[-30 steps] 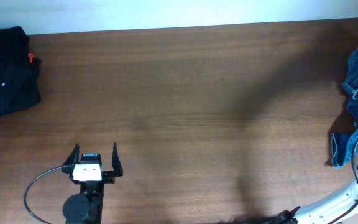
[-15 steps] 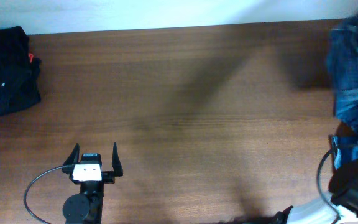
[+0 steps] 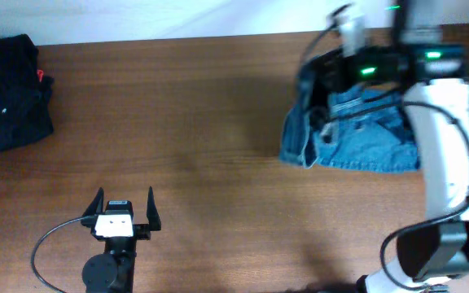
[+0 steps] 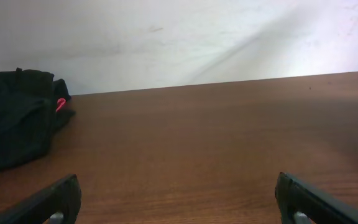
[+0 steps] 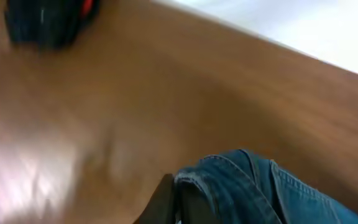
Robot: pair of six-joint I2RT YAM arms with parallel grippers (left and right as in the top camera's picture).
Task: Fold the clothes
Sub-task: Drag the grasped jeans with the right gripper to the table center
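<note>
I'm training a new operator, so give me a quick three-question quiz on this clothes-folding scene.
1. True or false: the left gripper is open and empty.
2. The right gripper is shut on: A) a towel, B) the blue denim jeans, C) nothing.
3. Fill in: the black garment pile lies on the robot's far ____ side of the table.
Key: 1 true; 2 B; 3 left.

— Where are the jeans (image 3: 357,138) lying?
— They're sitting over the table's (image 3: 202,122) far right side. Garment pile (image 3: 6,89) is lying at the far left corner, and the left gripper (image 3: 125,197) is sitting front left.
</note>
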